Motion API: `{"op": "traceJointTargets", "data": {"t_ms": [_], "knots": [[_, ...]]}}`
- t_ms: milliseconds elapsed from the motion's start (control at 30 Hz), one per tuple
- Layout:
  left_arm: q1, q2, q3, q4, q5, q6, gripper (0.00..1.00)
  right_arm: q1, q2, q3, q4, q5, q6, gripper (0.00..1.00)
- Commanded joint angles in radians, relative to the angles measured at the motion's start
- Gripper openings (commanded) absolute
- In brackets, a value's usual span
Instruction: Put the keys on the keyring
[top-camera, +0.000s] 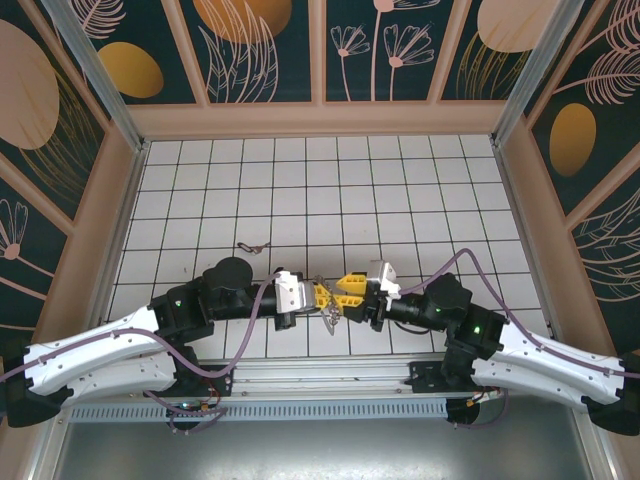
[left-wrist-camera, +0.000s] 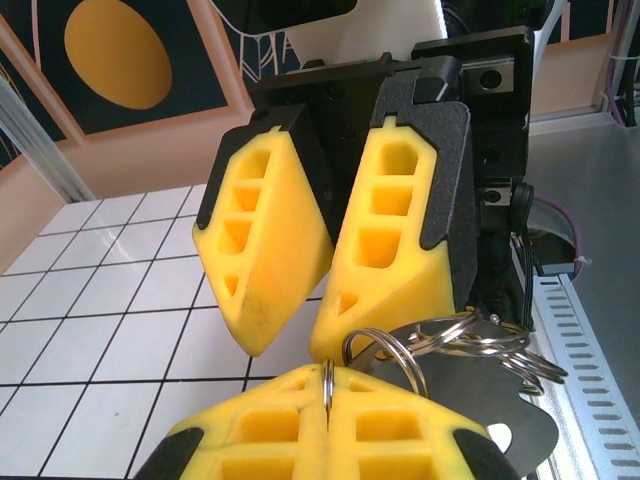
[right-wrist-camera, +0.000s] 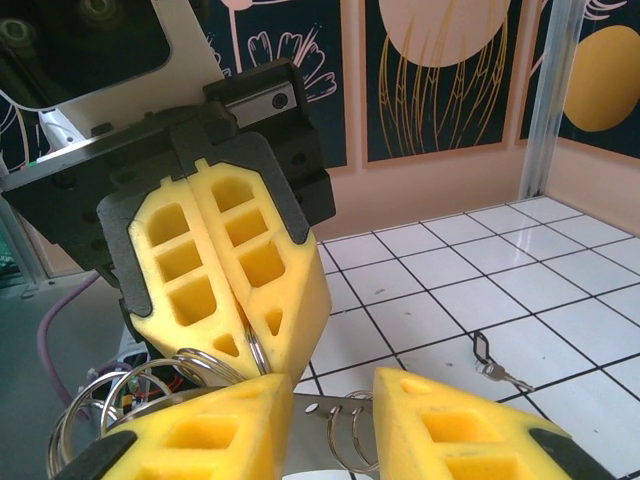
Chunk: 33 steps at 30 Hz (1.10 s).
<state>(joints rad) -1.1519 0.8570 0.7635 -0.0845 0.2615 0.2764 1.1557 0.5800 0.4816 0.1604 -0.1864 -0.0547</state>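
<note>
Left pincer: black-and-yellow left gripper (top-camera: 322, 295), clamped tight on a thin silver wire ring (left-wrist-camera: 327, 385).
Right pincer: matching right gripper (top-camera: 345, 289), tip to tip with the left; yellow pads (left-wrist-camera: 270, 290) narrowly parted, flat grey metal piece (right-wrist-camera: 312, 406) in the gap, hold on it impossible to tell.
Keyring: flat grey metal plate with more rings on it, hanging at 4 o'clock of the left tips in the left wrist view.
Keys: small and silver, on a dark oval loop, flat on the white tiled floor (top-camera: 400, 190), at 10 o'clock of the grippers, well apart.
</note>
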Motion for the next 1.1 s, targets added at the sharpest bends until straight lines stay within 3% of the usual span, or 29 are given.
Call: {"op": "traceJointTargets", "data": {"t_ms": [0,400,633,833,1067], "knots": [[0.001,0.006,0.013,0.073,0.027,-0.005,0.00,0.009,0.018,-0.011,0.060,-0.101,-0.023,0.29],[0.001,-0.020,0.010,0.080,0.054,-0.011,0.00,0.009,-0.009,-0.017,0.047,-0.196,-0.042,0.30],[0.000,-0.010,0.007,0.104,0.048,-0.025,0.00,0.009,0.057,0.000,0.035,-0.251,-0.050,0.30],[0.000,0.028,0.000,0.094,-0.050,-0.028,0.00,-0.001,0.033,-0.037,0.058,-0.223,-0.063,0.28],[0.000,0.051,-0.002,0.104,-0.079,-0.041,0.00,-0.020,0.011,-0.074,0.096,-0.181,-0.049,0.24]]}}
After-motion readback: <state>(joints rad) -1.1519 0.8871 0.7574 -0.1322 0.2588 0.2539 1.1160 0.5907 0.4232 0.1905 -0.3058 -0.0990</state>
